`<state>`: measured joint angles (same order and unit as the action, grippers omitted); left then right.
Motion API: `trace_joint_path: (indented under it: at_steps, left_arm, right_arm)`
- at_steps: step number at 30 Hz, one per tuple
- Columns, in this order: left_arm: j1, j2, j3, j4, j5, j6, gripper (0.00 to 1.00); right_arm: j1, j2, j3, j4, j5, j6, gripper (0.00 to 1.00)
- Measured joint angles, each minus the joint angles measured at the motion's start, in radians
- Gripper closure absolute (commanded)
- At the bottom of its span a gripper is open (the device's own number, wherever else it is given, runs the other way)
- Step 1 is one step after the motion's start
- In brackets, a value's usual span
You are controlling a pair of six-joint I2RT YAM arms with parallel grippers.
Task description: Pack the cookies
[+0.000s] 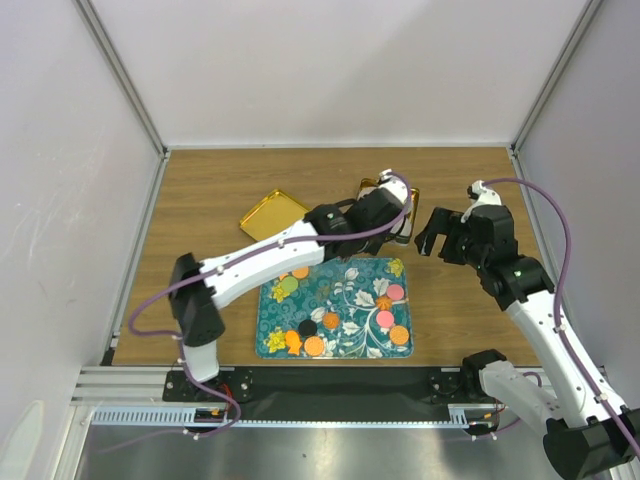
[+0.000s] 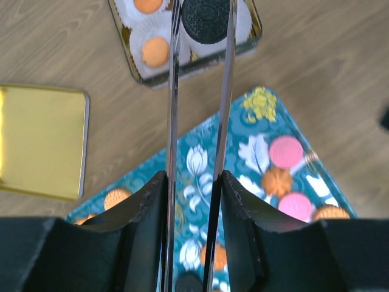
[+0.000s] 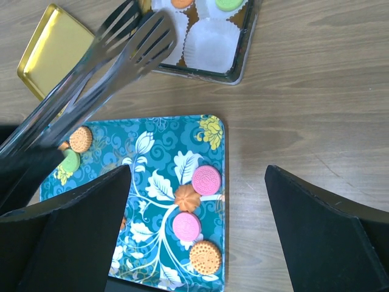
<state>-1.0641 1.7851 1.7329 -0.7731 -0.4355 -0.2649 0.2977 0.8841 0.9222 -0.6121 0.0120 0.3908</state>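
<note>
My left gripper (image 1: 375,212) (image 2: 193,182) is shut on metal tongs (image 2: 173,91), which reach over the gold tin (image 2: 200,64). A black cookie (image 2: 205,19) shows between the tong tips, over a white paper cup. I cannot tell whether the tips grip it or it lies in the cup. Two orange cookies (image 2: 156,52) sit in cups. The teal tray (image 1: 350,300) carries pink (image 3: 206,180), orange (image 3: 205,257), green (image 3: 71,160) and black (image 1: 307,327) cookies. My right gripper (image 1: 445,235) (image 3: 197,173) is open and empty above the bare table just right of the tray.
The gold lid (image 1: 272,213) (image 2: 39,140) lies on the wooden table left of the tin. The tin (image 3: 240,61) holds a green cookie (image 3: 229,3) and an empty paper cup (image 3: 209,45). White walls enclose the table on three sides.
</note>
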Motion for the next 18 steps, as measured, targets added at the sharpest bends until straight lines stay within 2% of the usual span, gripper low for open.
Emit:
trace_joint_path:
  at_steps: [8,18]
  left_arm:
    - [0.055,0.209,0.173,-0.003,0.035,0.057,0.57]
    - [0.076,0.32,0.208,-0.003,0.08,0.066,0.57]
  right_arm:
    - [-0.01,-0.024,0.016,-0.027,0.0,-0.004,0.0]
    - [-0.021,-0.061,0.018,-0.064,0.002,-0.005,0.0]
